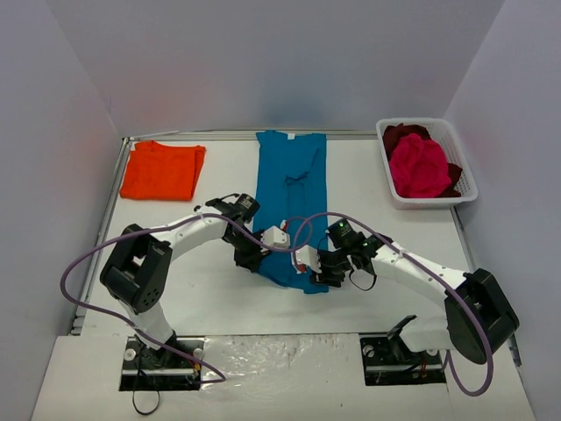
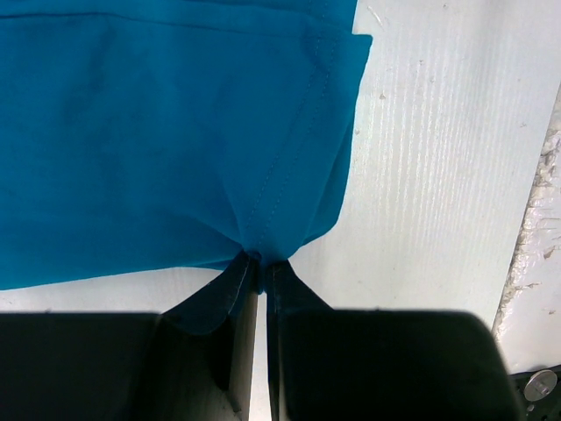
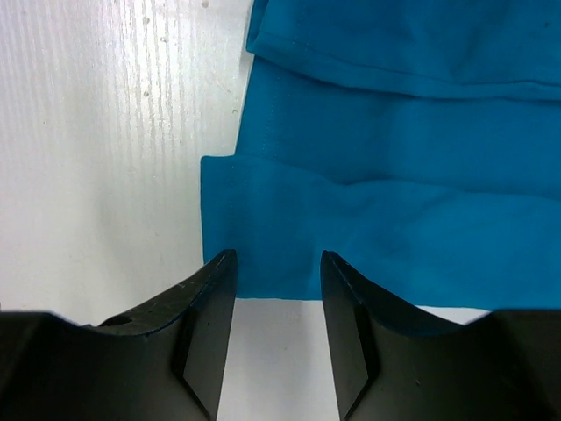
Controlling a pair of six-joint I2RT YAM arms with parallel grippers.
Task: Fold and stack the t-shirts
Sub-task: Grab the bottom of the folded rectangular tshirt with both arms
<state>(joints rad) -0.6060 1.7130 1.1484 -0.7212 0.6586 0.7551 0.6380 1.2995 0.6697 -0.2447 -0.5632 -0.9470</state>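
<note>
Orange tee (image 1: 162,171) folded, far left on table (image 1: 368,184). Teal tee (image 1: 294,175) mid table, folded to long strip, needs more folds. Left jaws pinched tight on its near corner; right jaws apart at near hem. Pink tee (image 1: 419,167), dark red tee (image 1: 405,134) in basket (image 1: 434,202), not done.

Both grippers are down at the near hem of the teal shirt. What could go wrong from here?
1. The left gripper is shut on only a small bunch of the teal shirt hem, so the cloth may slip out on lifting.
2. The right gripper is open over the hem's corner, where folded layers overlap. Closing could catch only some layers, and a one-sided lift would likely skew the fold.
</note>
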